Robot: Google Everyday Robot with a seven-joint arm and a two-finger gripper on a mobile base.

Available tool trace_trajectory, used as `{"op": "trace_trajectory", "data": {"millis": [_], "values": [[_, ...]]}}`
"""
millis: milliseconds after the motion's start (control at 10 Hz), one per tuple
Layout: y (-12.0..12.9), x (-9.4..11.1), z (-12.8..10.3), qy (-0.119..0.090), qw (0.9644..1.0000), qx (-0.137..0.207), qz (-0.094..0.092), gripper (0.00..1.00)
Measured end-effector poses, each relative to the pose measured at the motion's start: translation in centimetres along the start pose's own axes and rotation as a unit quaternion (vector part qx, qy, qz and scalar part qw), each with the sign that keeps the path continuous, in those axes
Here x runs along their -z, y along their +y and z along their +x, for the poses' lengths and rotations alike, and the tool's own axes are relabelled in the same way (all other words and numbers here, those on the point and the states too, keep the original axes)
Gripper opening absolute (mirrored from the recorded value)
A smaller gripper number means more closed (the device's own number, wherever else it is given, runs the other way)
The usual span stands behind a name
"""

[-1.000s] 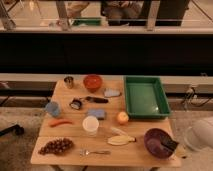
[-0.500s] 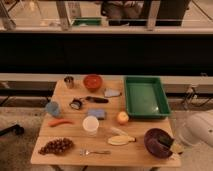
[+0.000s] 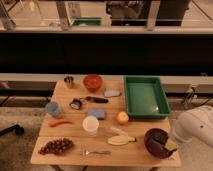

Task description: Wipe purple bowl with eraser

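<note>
Compared with a second ago, the arm shows more of its white bulk at the right edge and has leaned in toward the corner of the desk. Everything on the desk has kept its place. The desk is a pale wooden top crowded with small things. The arm comes in from its right side, past the front end of the green tray, which stands empty at the back right. The bowl, dark purple and glossy, stands upright at the front right corner, just ahead of the tray and well apart from the red bowl at the back. The tool reaches down over the bowl's right rim; whether it is clamped or apart cannot be told. At its tip a small pale patch shows against the inner wall on the right. This is most likely the eraser, paler face showing, though its outline merges with the tool.

The step in hand looks like the wipe itself, as the tool is already over the bowl. The next move would call for a sweep round the inner surface with light, steady pressure. The bowl stands close to the desk's edge, and a hard push could slide or tip it.
</note>
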Motion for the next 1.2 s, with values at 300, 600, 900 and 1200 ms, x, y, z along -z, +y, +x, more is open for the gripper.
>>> {"op": "trace_trajectory", "data": {"millis": [300, 600, 900, 1200], "values": [[0.3, -0.5, -1.2, 0.0, 0.9999, 0.012, -0.006, 0.0], [0.8, -0.6, -1.8, 0.0, 0.9998, 0.02, -0.009, 0.0], [1.8, -0.2, -1.7, -0.002, 0.9995, 0.028, -0.009, 0.0], [3.8, 0.4, -0.8, 0.004, 0.9993, 0.035, -0.013, 0.0]]}}
